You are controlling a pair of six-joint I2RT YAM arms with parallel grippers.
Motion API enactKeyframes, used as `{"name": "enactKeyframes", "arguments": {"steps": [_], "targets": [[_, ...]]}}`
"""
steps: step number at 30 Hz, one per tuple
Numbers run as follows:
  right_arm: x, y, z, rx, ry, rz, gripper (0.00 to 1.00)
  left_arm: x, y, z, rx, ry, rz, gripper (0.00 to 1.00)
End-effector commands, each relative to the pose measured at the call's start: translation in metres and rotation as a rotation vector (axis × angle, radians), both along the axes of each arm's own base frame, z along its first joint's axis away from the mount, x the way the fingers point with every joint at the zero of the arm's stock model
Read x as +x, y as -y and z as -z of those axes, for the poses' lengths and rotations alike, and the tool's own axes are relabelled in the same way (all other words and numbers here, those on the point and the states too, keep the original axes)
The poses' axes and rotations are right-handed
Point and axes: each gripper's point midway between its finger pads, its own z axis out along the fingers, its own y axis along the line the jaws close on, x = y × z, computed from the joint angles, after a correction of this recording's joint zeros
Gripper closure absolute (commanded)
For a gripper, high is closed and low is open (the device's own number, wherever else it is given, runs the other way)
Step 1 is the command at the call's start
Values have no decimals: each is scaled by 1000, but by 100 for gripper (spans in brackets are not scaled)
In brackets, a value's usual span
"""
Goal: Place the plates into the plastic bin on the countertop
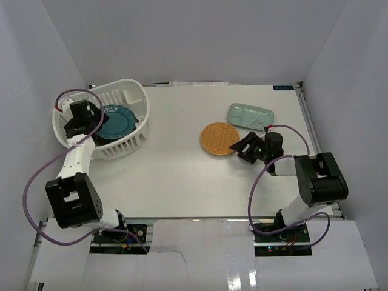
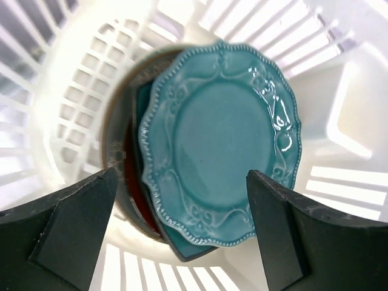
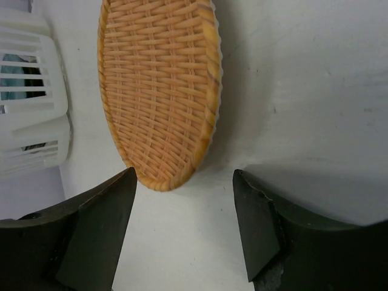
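Note:
The white plastic bin (image 1: 130, 91) stands at the back left of the countertop (image 1: 182, 182). A teal scalloped plate (image 1: 116, 123) lies on top of a stack inside it. In the left wrist view the teal plate (image 2: 221, 139) covers a dark-teal square dish (image 2: 182, 242) and a red edge (image 2: 130, 182). My left gripper (image 1: 91, 121) hovers open and empty over the bin. The orange woven plate (image 1: 219, 139) and the pale-green tray (image 1: 250, 116) lie on the counter at the right. My right gripper (image 1: 244, 147) is open and empty just short of the woven plate (image 3: 159, 91).
White walls close in the counter on the left, back and right. The bin's slotted wall (image 3: 30, 109) shows at the left of the right wrist view. The metal front edge (image 1: 194, 219) runs between the arm bases.

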Motion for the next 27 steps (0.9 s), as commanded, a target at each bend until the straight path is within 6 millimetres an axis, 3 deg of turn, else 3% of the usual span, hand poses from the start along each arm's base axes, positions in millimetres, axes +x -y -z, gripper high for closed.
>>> {"name": "enactKeyframes", "arguments": {"steps": [1,2,3,4,5,6,7,9,10,11,12,13,14,15,17,18,21,22,27], "targets": [[18,-9,0,41,27,12,30,-22,-15,-40,100,66,-79,2],[19,-12,0,60,19,9,33,-30,-14,-59,114,114,-85,2],[21,-14,3,70,17,8,39,-35,-11,-64,114,132,-81,2],[20,-16,4,81,14,1,57,-37,-2,-72,102,168,-51,2],[20,-17,4,94,9,4,65,-44,8,-93,105,228,-22,2],[18,-18,4,99,7,3,71,-46,21,-99,100,253,17,2],[19,-18,2,100,20,9,79,-44,51,-106,80,280,113,2],[16,-19,-1,94,33,9,86,-51,93,-125,60,346,230,2],[16,-20,-4,102,47,5,92,-53,146,-126,10,360,394,4],[15,-21,-10,114,62,1,92,-55,171,-127,-23,367,473,4],[13,-22,-20,136,84,-2,92,-55,197,-122,-58,348,552,4],[7,-24,-25,151,95,-19,92,-64,239,-121,-94,339,680,4],[3,-26,-32,164,109,-32,92,-71,267,-118,-132,322,789,4],[0,-28,-50,178,154,-49,92,-80,302,-106,-146,275,893,4],[-14,-30,-58,186,170,-84,92,-96,342,-96,-204,230,1048,3],[-18,-32,-73,184,219,-108,92,-105,359,-89,-214,201,1112,2],[-35,-39,-91,210,258,-190,92,-105,380,-55,-207,97,1182,2],[-42,-43,-97,229,266,-233,92,-101,386,-34,-209,37,1192,2],[-62,-57,-124,321,303,-367,92,-86,399,12,-177,-72,1232,2]]}}
